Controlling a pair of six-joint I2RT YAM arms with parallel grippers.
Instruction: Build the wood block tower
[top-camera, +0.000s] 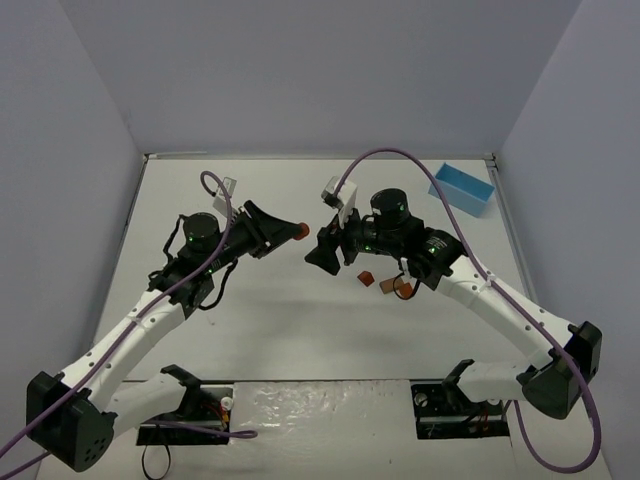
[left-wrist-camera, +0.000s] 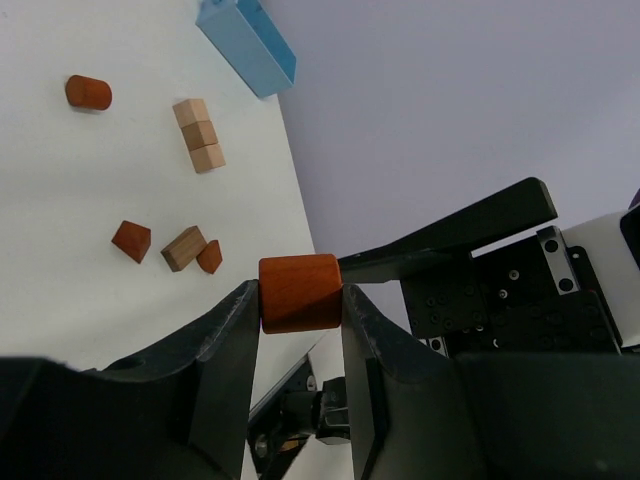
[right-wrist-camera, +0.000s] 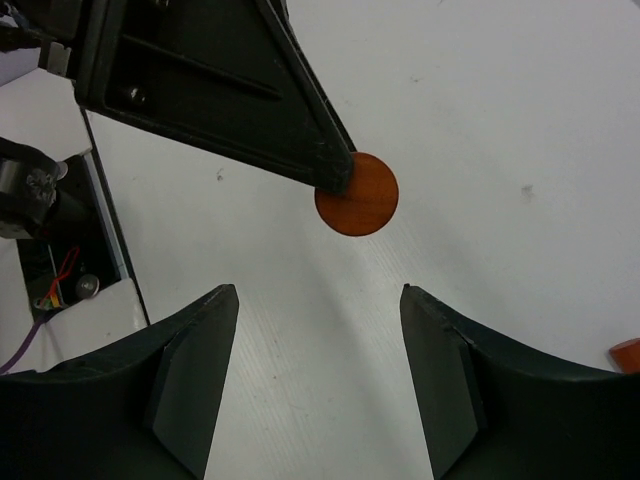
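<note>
My left gripper is shut on a reddish-brown wooden cylinder, held off the table at mid-table. My right gripper faces it from the right, open and empty, its tips a short way from the cylinder's round end. On the table beyond lie loose blocks: a second red cylinder, three tan cubes touching in a line, a red wedge, a tan block and an orange wedge. No standing tower is in view.
A light blue box sits at the back right. A few small blocks lie under the right arm. The two grippers stand tip to tip, with purple cables arching over both arms.
</note>
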